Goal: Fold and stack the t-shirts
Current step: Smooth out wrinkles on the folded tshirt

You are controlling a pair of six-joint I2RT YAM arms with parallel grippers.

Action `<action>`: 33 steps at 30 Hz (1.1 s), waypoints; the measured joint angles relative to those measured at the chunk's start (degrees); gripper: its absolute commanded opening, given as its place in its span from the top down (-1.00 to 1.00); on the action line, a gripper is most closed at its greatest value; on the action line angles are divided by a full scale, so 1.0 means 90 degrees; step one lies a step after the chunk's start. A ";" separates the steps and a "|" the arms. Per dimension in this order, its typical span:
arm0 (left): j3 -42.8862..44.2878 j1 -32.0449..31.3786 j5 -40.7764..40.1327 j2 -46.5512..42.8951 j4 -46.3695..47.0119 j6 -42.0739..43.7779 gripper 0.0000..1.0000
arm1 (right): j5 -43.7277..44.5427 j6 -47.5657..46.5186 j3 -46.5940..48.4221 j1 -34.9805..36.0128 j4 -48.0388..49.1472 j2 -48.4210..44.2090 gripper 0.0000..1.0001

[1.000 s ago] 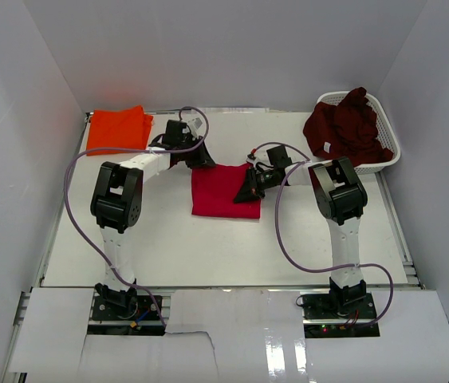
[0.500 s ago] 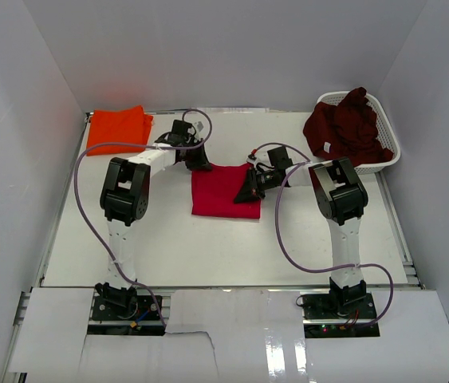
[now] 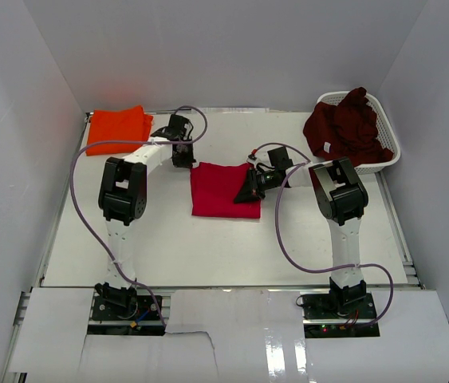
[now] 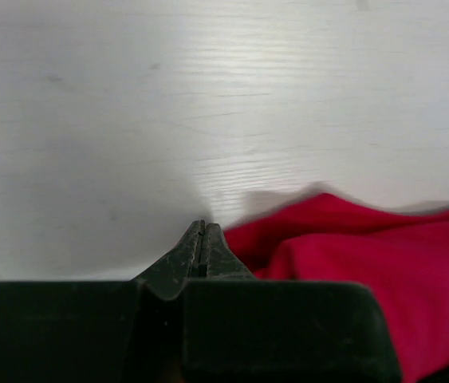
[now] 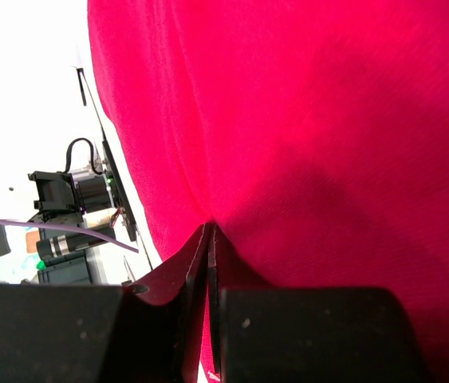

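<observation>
At the far left corner of the desk (image 3: 208, 247), the orange t-shirt (image 3: 118, 128) was seen lying folded flat, a neat block against the far edge. Just to its right, the left gripper (image 3: 181, 158) was found lowered to the desk top, near the far left corner of the red t-shirt (image 3: 220, 190). In the left wrist view its fingers were pressed tight together, with nothing caught between them. The tips were set just beside the rumpled edge of the red cloth, and bare white desk was shown beyond.

The red t-shirt itself was laid out in the middle of the desk as a folded rectangle, well apart from the orange one. At its right edge, the right gripper (image 3: 242, 194) was brought down onto the cloth. In the right wrist view its fingers were closed to a thin slit, and the red fabric was drawn into a pucker right at the tips, so a pinch of cloth was being held there.

Over at the far right corner, the maroon t-shirt (image 3: 345, 126) was heaped, unfolded, in the white basket (image 3: 389, 144). It was spilled over the near rim, with a small white tag (image 3: 329, 146) shown on it.
</observation>
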 measured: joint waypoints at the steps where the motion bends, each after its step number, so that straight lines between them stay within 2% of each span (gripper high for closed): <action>1: 0.0000 0.0022 -0.0233 0.0000 -0.0100 0.0024 1.00 | 0.0000 0.0000 -0.0002 0.0002 0.0002 0.0000 0.85; 6: 0.0000 0.0087 -0.1069 -0.0073 -0.0457 0.0027 0.99 | 0.0015 0.0005 -0.0046 0.0000 0.0024 -0.0029 0.85; 8: 0.0000 0.0163 -0.1069 -0.0153 -0.0566 -0.0010 0.91 | 0.0022 0.0002 -0.0070 0.0002 0.0027 -0.0046 0.85; 13: -0.0041 0.0389 -0.0495 -0.0556 -0.0675 -0.0051 0.36 | 0.0022 0.0002 -0.0090 0.0002 0.0024 -0.0058 0.85; 14: -0.0119 0.0469 -0.0219 -0.0673 -0.0661 -0.0085 0.17 | 0.0022 0.0000 -0.0092 0.0000 0.0024 -0.0063 0.85; 16: -0.0345 0.0668 0.0342 -0.0896 -0.0636 -0.0172 -0.04 | 0.0029 -0.0002 -0.0097 0.0002 0.0019 -0.0073 0.85; 17: -0.0573 0.0804 0.0670 -0.1018 -0.0481 -0.0238 -0.28 | 0.0036 0.0000 -0.0104 0.0002 0.0022 -0.0080 0.85; 19: -0.1044 0.1069 0.1212 -0.1214 -0.0325 -0.0338 -0.45 | 0.0044 -0.0002 -0.0124 0.0002 0.0019 -0.0095 0.85; 24: -0.1945 0.1511 0.1923 -0.1326 -0.0199 -0.0520 -0.52 | 0.0041 -0.0002 -0.0129 0.0002 0.0017 -0.0095 0.85; 33: -0.2402 0.1384 0.3084 -0.1343 0.0260 -0.0653 -0.52 | 0.0041 -0.0005 -0.0129 0.0002 0.0017 -0.0097 0.85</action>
